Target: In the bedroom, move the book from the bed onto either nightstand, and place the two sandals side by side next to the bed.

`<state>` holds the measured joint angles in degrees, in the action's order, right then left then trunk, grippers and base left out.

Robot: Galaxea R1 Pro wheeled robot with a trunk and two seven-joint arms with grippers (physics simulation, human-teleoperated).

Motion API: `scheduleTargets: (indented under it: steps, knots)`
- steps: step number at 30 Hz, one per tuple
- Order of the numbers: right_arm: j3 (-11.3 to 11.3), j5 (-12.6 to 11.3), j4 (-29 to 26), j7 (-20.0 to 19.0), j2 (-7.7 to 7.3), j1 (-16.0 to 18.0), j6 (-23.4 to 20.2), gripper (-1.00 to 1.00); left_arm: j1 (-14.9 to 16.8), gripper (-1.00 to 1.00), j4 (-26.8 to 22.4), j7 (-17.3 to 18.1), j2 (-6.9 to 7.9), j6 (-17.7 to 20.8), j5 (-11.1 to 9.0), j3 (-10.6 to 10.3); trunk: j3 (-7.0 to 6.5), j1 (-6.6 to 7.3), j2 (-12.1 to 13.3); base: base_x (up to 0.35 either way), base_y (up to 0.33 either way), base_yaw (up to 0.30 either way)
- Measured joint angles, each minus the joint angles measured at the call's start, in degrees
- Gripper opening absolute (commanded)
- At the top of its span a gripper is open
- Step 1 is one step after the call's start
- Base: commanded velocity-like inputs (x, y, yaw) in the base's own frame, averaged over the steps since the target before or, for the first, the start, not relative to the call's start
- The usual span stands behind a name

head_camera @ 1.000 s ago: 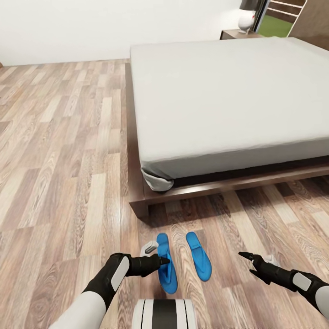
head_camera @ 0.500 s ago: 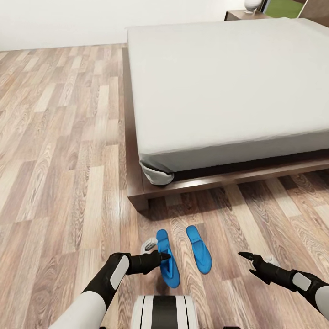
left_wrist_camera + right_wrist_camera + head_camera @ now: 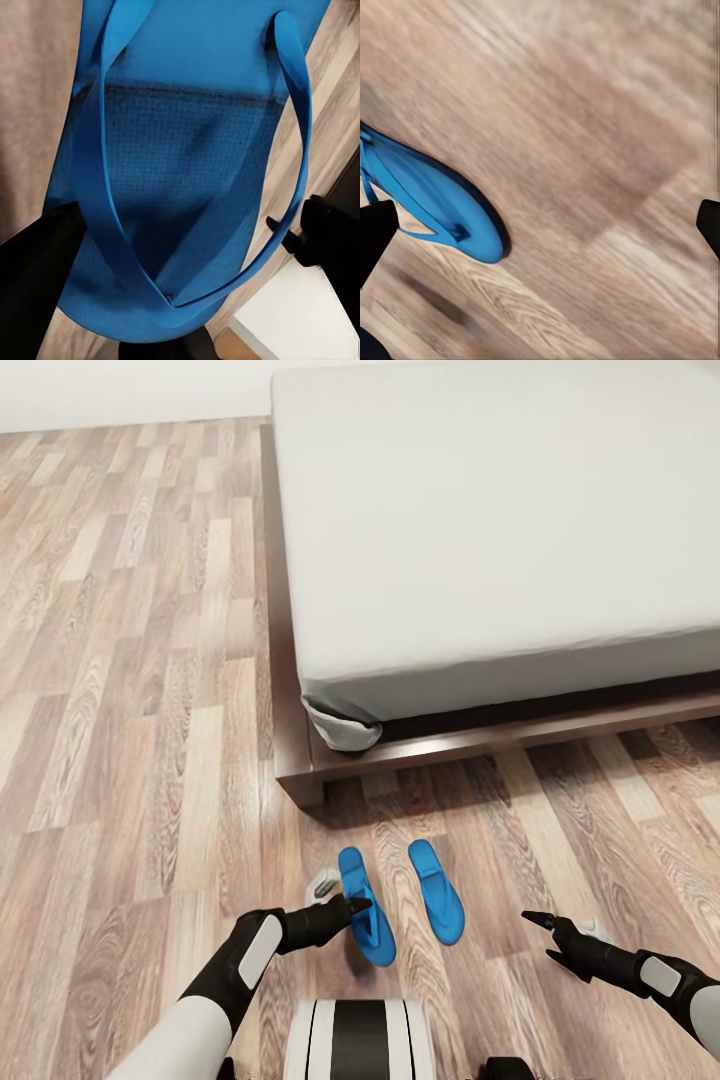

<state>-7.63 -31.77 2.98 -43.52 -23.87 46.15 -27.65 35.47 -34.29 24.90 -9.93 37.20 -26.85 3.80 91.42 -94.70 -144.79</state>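
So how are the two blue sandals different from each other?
The left sandal is nearer the robot, under the left gripper; the right sandal lies nearer the bed with no gripper over it. The left sandal angles a bit more than the right sandal. Both are bright blue flip-flops, the right one flat on the wood floor, the left one held just above it.

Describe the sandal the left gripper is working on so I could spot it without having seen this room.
Start at the bed and find its near corner; just in front are two blue sandals, the right one on the wood floor and the left one held just above it. The one meant is the left sandal, partly under the tip of the left gripper. Its neighbour, the right sandal, lies apart, with no gripper over it.
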Motion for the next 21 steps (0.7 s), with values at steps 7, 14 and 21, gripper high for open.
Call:
scheduleTargets:
  steps: [7,14,21]
  knots:
    - [-0.06,-0.02,0.01,-0.09,0.00,0.00,-0.04,1.00,0.00,-1.00,-0.28,0.03,0.00,-0.10,-1.19,-0.03,1.55,-0.18,-0.09,0.000,0.000,0.000]
    - [-0.14,-0.15,0.01,-1.48,-0.06,0.00,-0.15,1.00,-0.02,-1.00,-0.32,0.03,0.00,-0.09,-1.49,-0.10,1.78,-0.20,-0.11,0.000,0.000,0.000]
    - [-0.12,-0.24,-0.01,-12.39,-0.09,-0.21,0.70,1.00,-0.05,-1.00,-0.39,0.13,0.00,-0.04,-1.51,-0.12,1.78,-0.20,-0.11,0.000,0.000,0.000]
